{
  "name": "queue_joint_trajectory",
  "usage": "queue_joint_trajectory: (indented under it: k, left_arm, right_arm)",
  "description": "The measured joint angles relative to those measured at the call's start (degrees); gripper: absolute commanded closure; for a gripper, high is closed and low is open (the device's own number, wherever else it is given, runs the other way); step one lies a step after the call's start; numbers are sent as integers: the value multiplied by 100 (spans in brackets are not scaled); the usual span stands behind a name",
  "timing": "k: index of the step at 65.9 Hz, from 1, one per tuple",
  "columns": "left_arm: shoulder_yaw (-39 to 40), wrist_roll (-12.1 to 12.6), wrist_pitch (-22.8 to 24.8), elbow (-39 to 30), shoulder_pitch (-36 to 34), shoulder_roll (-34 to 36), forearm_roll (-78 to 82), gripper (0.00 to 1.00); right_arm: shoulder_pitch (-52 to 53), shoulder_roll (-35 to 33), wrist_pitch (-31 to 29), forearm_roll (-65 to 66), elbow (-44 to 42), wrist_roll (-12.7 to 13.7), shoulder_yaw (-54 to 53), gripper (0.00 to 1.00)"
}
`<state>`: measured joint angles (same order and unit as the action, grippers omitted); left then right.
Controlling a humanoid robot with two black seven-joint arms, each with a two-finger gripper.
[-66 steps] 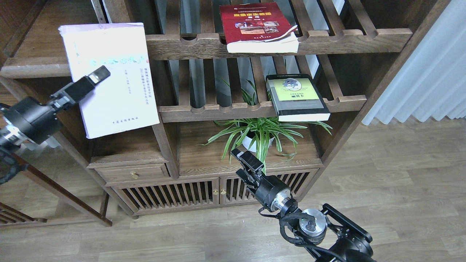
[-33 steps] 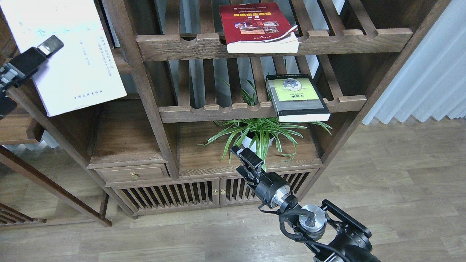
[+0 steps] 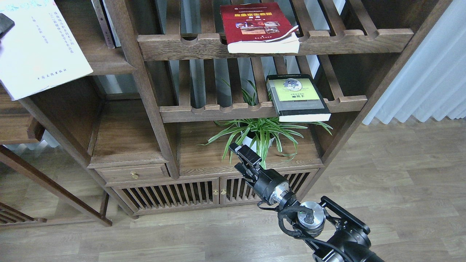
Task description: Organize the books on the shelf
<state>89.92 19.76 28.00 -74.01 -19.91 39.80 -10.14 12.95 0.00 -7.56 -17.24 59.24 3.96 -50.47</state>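
The thin pale lilac-white book [image 3: 36, 51] is held tilted at the top left, over the left end of the solid dark-brown shelf [image 3: 113, 67]. Only one black finger of my left gripper [image 3: 5, 24] shows at the frame's left edge, lying on the book's cover. The dark-red book [image 3: 256, 25] lies flat on the upper slatted rack [image 3: 349, 38], overhanging its front rail. The yellow-green book with black border [image 3: 296, 96] lies flat on the lower slatted rack [image 3: 218, 111]. My right gripper [image 3: 243, 155] is empty, low in front of the plant; its fingers are too dark to tell apart.
A spider plant in a white pot [image 3: 260, 134] stands on the board below the lower rack. Thin upright volumes [image 3: 105, 25] stand at the right end of the solid shelf. A drawer [image 3: 133, 174] and slatted cabinet doors [image 3: 174, 196] are below. A white curtain [image 3: 433, 72] hangs at the right.
My left gripper has carried the pale book up and to the left, now almost out of the frame. My right gripper has barely moved.
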Motion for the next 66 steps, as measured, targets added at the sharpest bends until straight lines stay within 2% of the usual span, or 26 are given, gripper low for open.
queue_joint_trajectory:
  k: [17,26,41,66]
  left_arm:
    - [355,17,0,293,-33,-46,360,100]
    - [585,17,0,333,-136,-304,697,100]
    - [804,10,0,399,-923,-990,1699,100]
    - [975,-30,0,851,-1484,-1278,2746,100]
  right_arm:
    - [-9,0,0,2,-29,0,2,1]
    - [-14,0,-6,2,-61,0,3,1]
    - [-21,0,-6,4,-87,0,18,1]
    - [-68,0,-6,45,-88,0,12,1]
